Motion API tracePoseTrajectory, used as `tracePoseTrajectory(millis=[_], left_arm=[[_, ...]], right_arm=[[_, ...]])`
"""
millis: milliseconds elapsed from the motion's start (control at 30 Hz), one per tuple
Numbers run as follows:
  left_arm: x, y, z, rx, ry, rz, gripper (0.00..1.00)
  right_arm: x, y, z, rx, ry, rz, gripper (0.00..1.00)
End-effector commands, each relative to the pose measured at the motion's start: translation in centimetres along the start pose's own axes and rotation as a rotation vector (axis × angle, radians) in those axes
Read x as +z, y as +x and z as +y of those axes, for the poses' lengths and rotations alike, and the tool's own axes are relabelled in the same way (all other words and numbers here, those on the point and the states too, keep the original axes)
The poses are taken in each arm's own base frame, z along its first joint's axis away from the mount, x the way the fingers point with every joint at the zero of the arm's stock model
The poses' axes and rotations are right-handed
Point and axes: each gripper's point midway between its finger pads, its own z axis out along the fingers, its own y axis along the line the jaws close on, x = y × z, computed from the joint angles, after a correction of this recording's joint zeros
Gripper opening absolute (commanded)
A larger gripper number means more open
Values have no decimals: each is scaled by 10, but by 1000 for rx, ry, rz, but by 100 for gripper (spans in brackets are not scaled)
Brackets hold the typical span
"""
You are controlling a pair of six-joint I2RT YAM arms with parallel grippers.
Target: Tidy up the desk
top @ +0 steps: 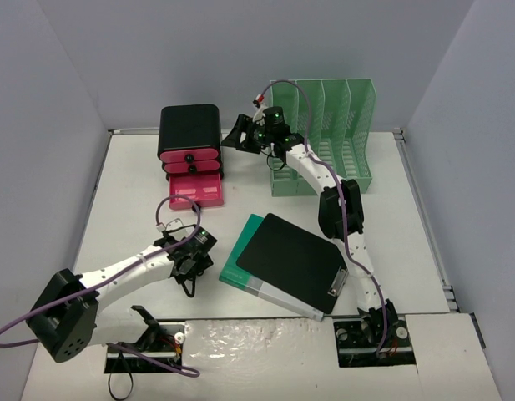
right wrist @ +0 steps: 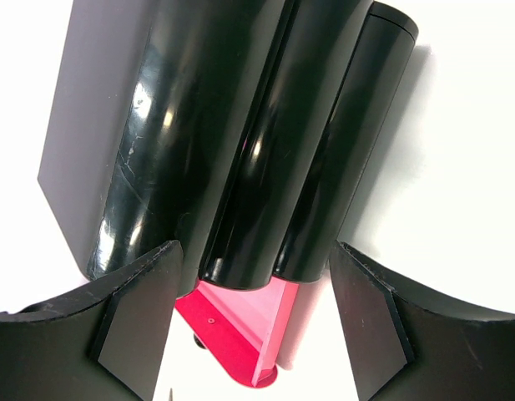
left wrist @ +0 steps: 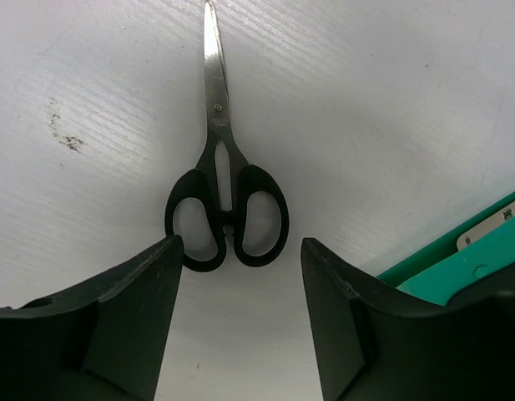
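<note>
The white desk (top: 132,209) holds black-handled scissors (left wrist: 226,192), shown only in the left wrist view, blades pointing away. My left gripper (top: 190,261) (left wrist: 239,247) hangs open over the handles, with the ends of their loops between its fingertips. A black drawer unit (top: 190,140) (right wrist: 240,134) with pink drawers stands at the back, its bottom pink drawer (top: 197,191) (right wrist: 249,330) pulled out. My right gripper (top: 240,135) (right wrist: 255,251) is open beside and above the unit's right side, holding nothing.
A green file organizer (top: 328,134) stands at the back right, behind the right arm. A black clipboard (top: 290,261) lies on a green folder (top: 240,259) (left wrist: 474,251) in the middle, just right of the left gripper. Grey walls close in the desk.
</note>
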Motion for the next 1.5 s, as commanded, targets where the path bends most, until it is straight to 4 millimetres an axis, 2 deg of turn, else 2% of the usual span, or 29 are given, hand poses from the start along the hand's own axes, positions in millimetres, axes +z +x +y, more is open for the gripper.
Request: tracePoseTrajectory(millis=[0, 233, 967, 1033, 1467], left_arm=[[2, -4, -14, -25, 30, -16, 55], [7, -3, -14, -26, 20, -17, 54], [1, -5, -9, -63, 53, -38, 49], [0, -5, -8, -68, 59, -41, 47], [2, 0, 3, -77, 33, -28, 46]], right_arm=[[-8, -20, 28, -49, -59, -49, 68], [-11, -20, 25, -49, -54, -46, 68], [-10, -17, 23, -47, -52, -39, 68], [-10, -17, 24, -47, -53, -37, 68], [-11, -17, 23, -47, -52, -36, 68]])
